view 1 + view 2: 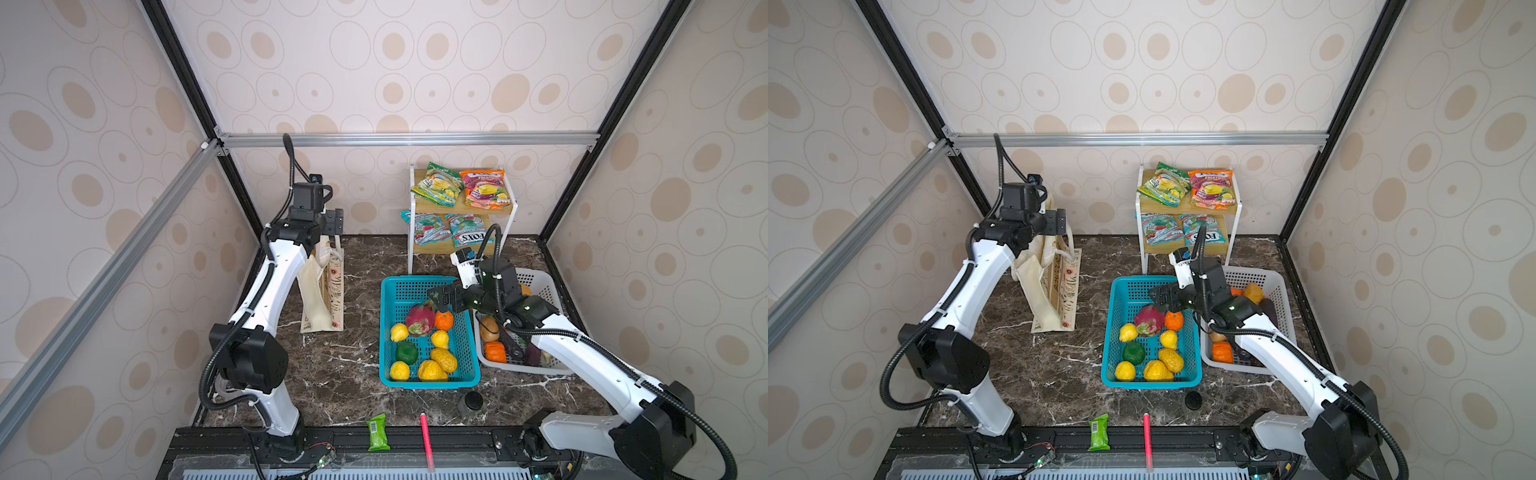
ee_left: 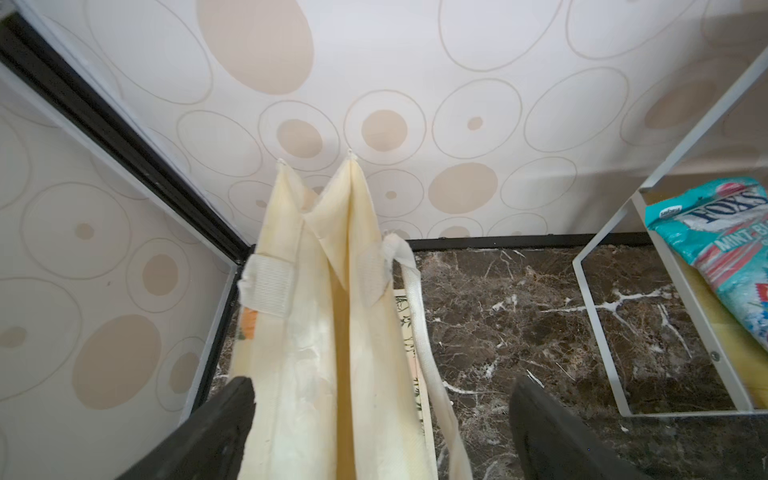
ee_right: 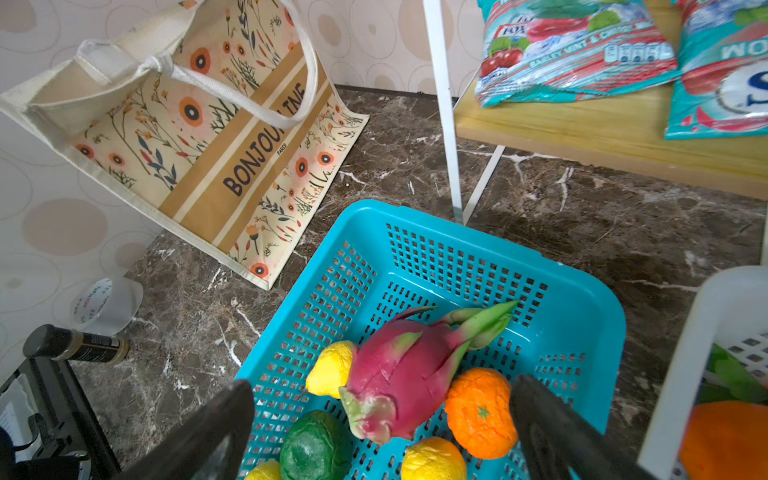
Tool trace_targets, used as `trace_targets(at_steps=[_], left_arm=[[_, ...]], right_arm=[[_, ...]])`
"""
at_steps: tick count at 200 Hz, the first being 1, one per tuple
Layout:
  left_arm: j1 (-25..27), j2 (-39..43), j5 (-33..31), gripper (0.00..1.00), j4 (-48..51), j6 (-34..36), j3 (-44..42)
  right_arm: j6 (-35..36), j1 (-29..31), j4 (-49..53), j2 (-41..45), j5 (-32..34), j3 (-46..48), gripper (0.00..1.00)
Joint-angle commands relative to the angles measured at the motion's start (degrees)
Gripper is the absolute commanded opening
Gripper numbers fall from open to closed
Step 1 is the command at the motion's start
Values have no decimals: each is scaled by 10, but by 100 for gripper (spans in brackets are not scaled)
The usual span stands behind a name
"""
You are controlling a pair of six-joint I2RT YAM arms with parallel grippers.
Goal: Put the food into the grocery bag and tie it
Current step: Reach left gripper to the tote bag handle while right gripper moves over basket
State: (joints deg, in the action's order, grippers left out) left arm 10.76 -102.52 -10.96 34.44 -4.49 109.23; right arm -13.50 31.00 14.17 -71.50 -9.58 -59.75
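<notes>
Right jaws, wide open and empty, hang over the dragon fruit [image 3: 399,374] in the blue basket [image 3: 457,249]: close across its thick middle. Left jaws, wide and holding nothing, straddle the top of the bag [image 1: 320,299], left of the basket; pinch one wall to spread the mouth.

Both top views look steeply down from high over the table's [image 1: 357,365] front edge toward its back edge, sharing nearly the whole scene. The left wrist view sits close over the bag [image 2: 316,332], facing the back left corner. The right wrist view hangs close above the basket [image 3: 415,218]. Both wrist views share bag and shelf [image 3: 582,133].
</notes>
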Motion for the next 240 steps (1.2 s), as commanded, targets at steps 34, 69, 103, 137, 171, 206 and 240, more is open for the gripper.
trace_targets(at_steps=[34,69,103,137,171,206,240], left_arm=[[18,-74,-76,63,99,28,71],[22,-63,-39,0,107,10,54],[33,0,-4,0,90,-22,-31],[50,75,39,0,65,-60,-134],[76,116,44,0,80,-87,-155],[111,169,90,0,46,-125,-219],[118,188,136,16,-7,-135,-258]], right_arm=[[-25,35,-7,-19,17,-31,100],[-25,65,-7,-50,22,-52,100],[-31,78,-17,-63,24,-58,100],[-32,82,-16,-70,30,-66,99],[-40,86,-13,-79,30,-71,99],[-41,91,-14,-81,37,-71,99],[-45,94,-8,-80,40,-77,99]])
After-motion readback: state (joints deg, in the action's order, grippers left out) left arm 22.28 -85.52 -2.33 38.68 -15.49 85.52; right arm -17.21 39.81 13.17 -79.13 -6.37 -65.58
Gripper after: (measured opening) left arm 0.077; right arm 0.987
